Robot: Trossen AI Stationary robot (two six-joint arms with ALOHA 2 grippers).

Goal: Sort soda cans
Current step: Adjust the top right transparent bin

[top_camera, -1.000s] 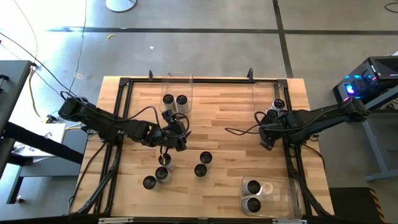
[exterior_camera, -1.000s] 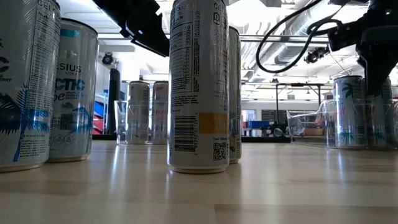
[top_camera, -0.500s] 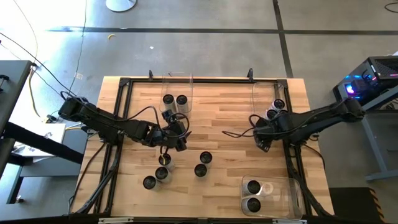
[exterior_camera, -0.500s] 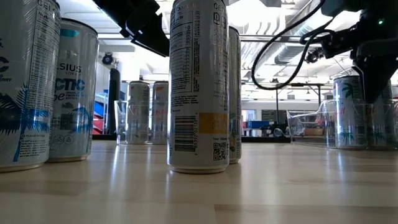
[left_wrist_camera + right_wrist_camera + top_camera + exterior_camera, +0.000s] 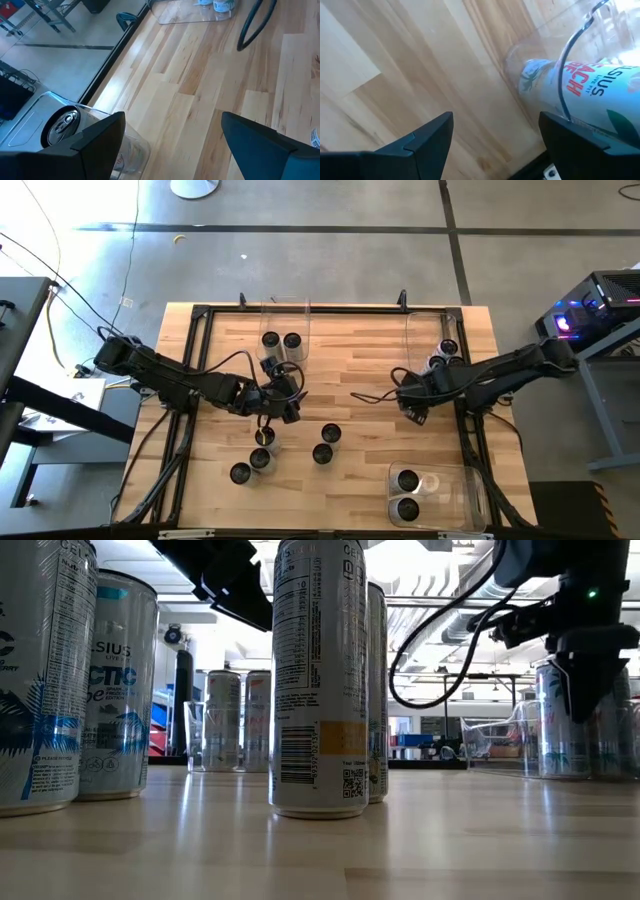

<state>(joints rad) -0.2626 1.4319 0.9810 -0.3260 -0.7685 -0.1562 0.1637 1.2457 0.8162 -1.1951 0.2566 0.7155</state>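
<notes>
Several soda cans stand loose on the wood table near its front left, among them one (image 5: 330, 434) and another (image 5: 240, 473). More cans stand inside clear bins: two in the far left bin (image 5: 270, 340), some in the far right bin (image 5: 447, 348), some in the near right bin (image 5: 406, 480). My left gripper (image 5: 285, 406) hangs open above the table just beyond the loose cans, with only bare wood between its fingers (image 5: 172, 116). My right gripper (image 5: 411, 410) is open too, pointing down over bare wood (image 5: 496, 115) beside the far right bin.
The clear bins (image 5: 290, 310) (image 5: 425, 325) (image 5: 470, 495) stand along the far edge and at the near right corner. A black frame (image 5: 200, 315) rims the table. Cables loop from both arms over the middle (image 5: 375, 392). Bare wood lies between the two grippers.
My right gripper has moved from the far right bin toward the table's middle and sunk a little, staying open. My left gripper has kept still, and no can has moved.
</notes>
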